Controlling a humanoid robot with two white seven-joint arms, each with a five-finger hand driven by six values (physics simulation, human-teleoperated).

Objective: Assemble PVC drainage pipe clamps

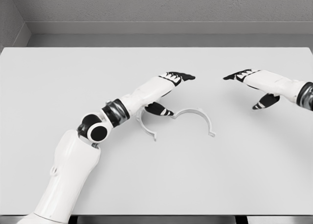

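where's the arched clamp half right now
In the head view, the arched clamp half lies on the table near centre, just right of the left hand.

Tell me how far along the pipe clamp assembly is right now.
Early stage. Done: nothing joined. Two clamp halves, left clamp half and right clamp half, lie separately on the table. In hand: the left hand hovers over them, holding nothing; the right hand is open, apart. Left: grasping and joining them.

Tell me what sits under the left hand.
Under the left hand lies a white curved clamp half on the table; its upper end is covered by the hand and forearm. A second clamp half arcs beside the thumb. Whether the two halves touch cannot be seen.
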